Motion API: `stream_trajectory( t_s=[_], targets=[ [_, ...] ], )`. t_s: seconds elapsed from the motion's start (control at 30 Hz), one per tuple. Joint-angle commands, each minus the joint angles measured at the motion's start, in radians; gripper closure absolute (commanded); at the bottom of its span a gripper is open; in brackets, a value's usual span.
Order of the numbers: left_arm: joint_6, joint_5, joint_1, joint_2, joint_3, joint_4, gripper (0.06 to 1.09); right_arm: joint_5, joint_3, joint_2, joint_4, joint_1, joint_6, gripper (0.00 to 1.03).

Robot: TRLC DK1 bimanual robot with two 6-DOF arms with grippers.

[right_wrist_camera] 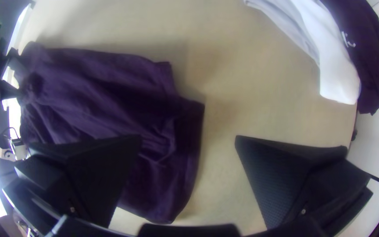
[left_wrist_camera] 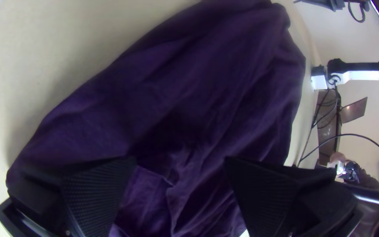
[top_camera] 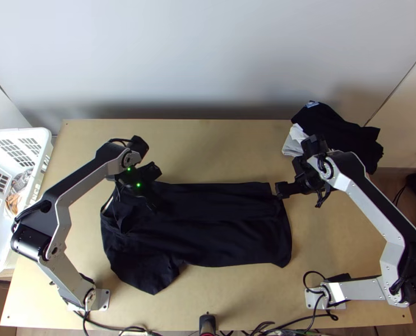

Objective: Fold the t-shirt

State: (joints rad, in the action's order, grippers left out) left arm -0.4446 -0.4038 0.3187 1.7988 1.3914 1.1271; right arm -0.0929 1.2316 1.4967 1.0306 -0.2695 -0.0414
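The dark t-shirt lies across the middle of the table, its far side folded over lengthwise, a sleeve sticking out at the near left. Over its far left part is my left gripper; in the left wrist view the left gripper stands open above the dark cloth. My right gripper is by the shirt's right end, and in the right wrist view the right gripper is open, one finger over the shirt and the other over bare table.
A pile of dark clothing with a white piece lies at the table's back right corner. A white basket stands beyond the left edge. Cables run along the near edge.
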Motion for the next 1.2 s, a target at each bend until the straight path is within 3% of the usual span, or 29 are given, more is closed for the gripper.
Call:
stream_trajectory(
  t_s=[0.0,0.3,0.43,0.63,0.73,0.83,1.17],
  targets=[
    [-0.046,-0.003,-0.015,0.017,0.000,-0.033,0.10,0.001,-0.011,-0.001,0.000,-0.007,-0.008,0.04],
    [-0.155,-0.012,-0.001,-0.036,-0.083,0.161,0.10,0.001,-0.011,0.004,0.000,-0.005,-0.008,0.04],
    [-0.203,-0.081,0.003,-0.079,-0.114,0.277,0.10,0.001,-0.011,0.008,0.000,-0.005,-0.008,0.04],
    [-0.213,-0.176,0.010,-0.141,-0.166,0.284,0.10,-0.001,-0.001,0.014,0.000,-0.020,-0.011,0.04],
    [-0.166,-0.170,-0.004,-0.167,-0.167,0.181,0.10,-0.001,0.002,0.014,0.000,-0.022,-0.011,0.04],
    [-0.089,-0.075,-0.012,-0.219,-0.166,0.003,0.10,-0.001,0.000,0.016,0.000,-0.022,-0.011,0.04],
    [-0.132,0.077,-0.041,-0.128,-0.178,-0.285,0.10,0.001,-0.003,0.016,0.000,-0.040,-0.026,0.04]
  ],
)
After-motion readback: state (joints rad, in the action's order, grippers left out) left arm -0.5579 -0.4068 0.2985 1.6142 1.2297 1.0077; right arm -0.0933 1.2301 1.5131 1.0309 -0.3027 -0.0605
